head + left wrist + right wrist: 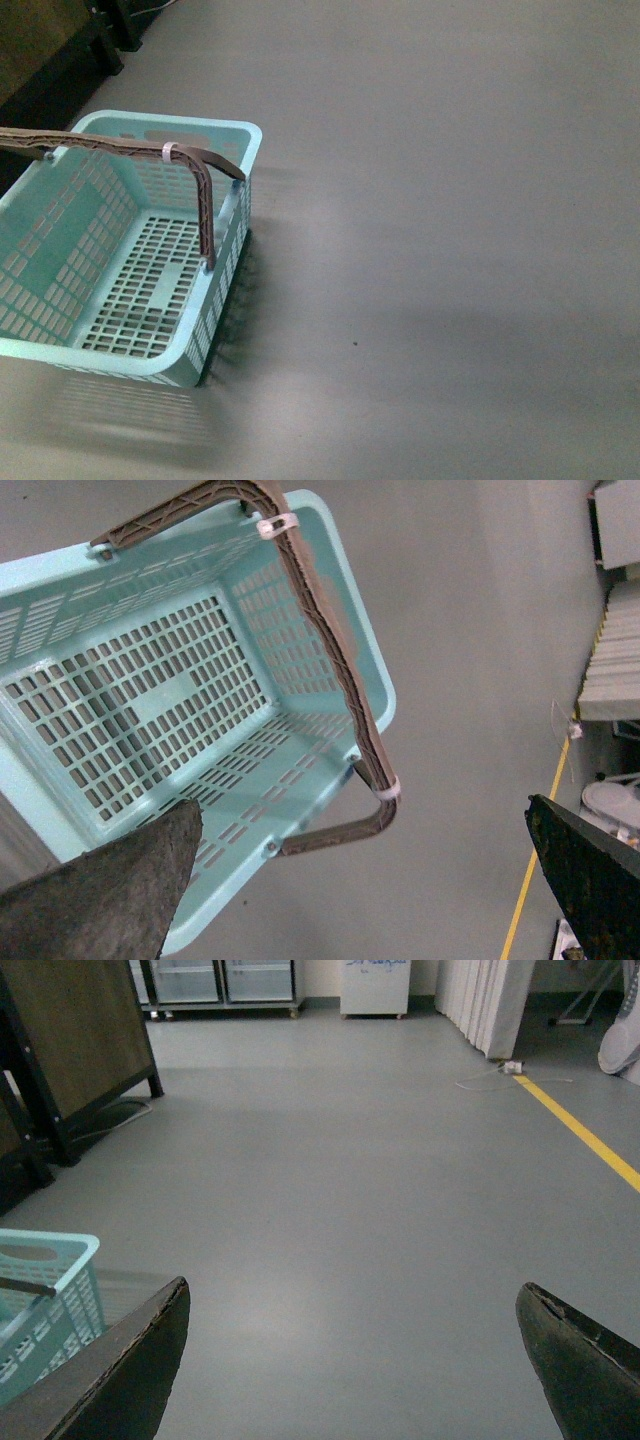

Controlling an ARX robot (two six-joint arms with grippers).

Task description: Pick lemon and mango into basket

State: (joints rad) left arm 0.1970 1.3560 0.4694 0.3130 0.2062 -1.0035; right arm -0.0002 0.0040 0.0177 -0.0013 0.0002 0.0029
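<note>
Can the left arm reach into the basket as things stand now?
Probably yes: the left gripper hangs open above the basket, and only the raised brown handles cross part of its open top.

Grey floor [350, 1210], yellow line [585, 1138], dark wooden cabinet [70, 1030], white folded panels [485, 1000]

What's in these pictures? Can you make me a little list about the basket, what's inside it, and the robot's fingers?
basket: pale teal, slotted, standing on the grey floor
handles: brown, raised over the opening
inside basket: nothing
lemon, mango: not in any view
left fingers: wide apart, empty, above the basket
right fingers: wide apart, empty, over the floor beside the basket
</note>
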